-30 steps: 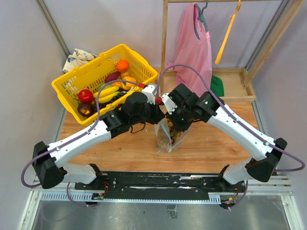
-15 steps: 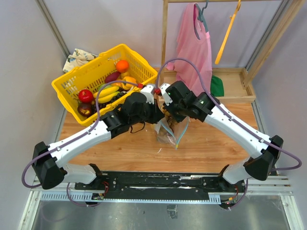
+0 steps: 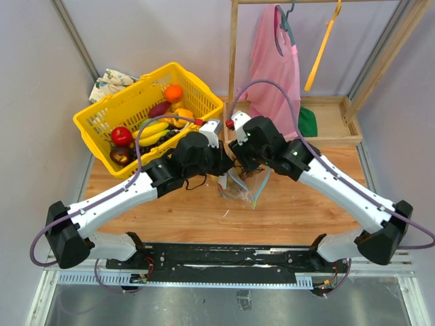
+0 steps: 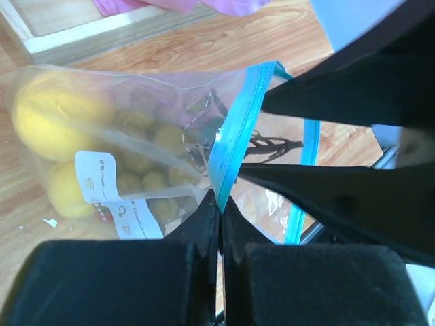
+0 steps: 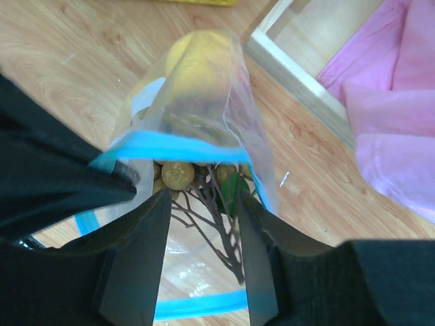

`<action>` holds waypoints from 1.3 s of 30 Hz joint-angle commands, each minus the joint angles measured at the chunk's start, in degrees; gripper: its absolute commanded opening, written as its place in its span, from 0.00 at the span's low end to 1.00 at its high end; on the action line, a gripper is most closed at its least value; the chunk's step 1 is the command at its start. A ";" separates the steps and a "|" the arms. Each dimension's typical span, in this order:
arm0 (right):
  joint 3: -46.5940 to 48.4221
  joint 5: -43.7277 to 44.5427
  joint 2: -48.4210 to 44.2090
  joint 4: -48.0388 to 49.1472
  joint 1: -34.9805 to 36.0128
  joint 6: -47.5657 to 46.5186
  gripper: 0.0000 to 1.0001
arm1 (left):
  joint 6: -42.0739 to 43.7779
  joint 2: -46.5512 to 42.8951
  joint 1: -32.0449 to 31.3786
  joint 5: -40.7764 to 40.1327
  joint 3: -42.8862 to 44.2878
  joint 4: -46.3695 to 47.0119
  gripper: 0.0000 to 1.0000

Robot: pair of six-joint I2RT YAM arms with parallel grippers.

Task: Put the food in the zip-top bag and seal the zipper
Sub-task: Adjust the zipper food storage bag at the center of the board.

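Observation:
The clear zip-top bag (image 3: 239, 190) hangs just above the wooden table between both arms. My left gripper (image 4: 219, 200) is shut on the light blue zipper (image 4: 234, 146) at one end of the bag's mouth. Inside the bag are a yellow fruit (image 4: 41, 115), a brownish grape cluster (image 5: 178, 174) and, on the outside, a white label (image 4: 109, 193). My right gripper (image 5: 202, 204) stands open over the bag's mouth. The grape stem shows between its fingers, with nothing pinched. The zipper (image 5: 183, 148) is parted into two strips here.
A yellow basket (image 3: 102, 109) at the back left holds more food: bananas, an orange, red and dark purple fruits. A pink garment (image 3: 275, 61) hangs on a wooden rack at the back, above a wooden tray (image 3: 333, 119) with a green item (image 3: 307, 122).
My right gripper has opened and let go of the grape stem, and it has shifted back and left. The bag's free side has spread open. The left gripper keeps its hold.

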 commanded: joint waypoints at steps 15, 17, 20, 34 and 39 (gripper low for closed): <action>-13.17 -0.51 -20.63 0.54 -0.75 19.53 0.42 | -3.03 -0.57 0.14 -2.82 1.79 -0.50 0.00; -16.65 0.46 -21.78 2.40 -0.74 22.79 0.42 | -3.20 -0.47 0.18 -2.73 2.00 -0.46 0.00; -20.01 2.40 -22.33 4.80 -0.77 25.95 0.42 | -3.42 -0.39 0.23 -2.45 1.99 -0.37 0.00; -25.70 10.92 -20.35 16.06 -0.77 27.35 0.40 | -3.57 -0.73 0.23 -1.09 1.60 0.28 0.00; -27.48 11.20 -20.08 19.89 -0.78 27.08 0.35 | -3.69 -0.55 0.23 -0.17 1.51 0.72 0.00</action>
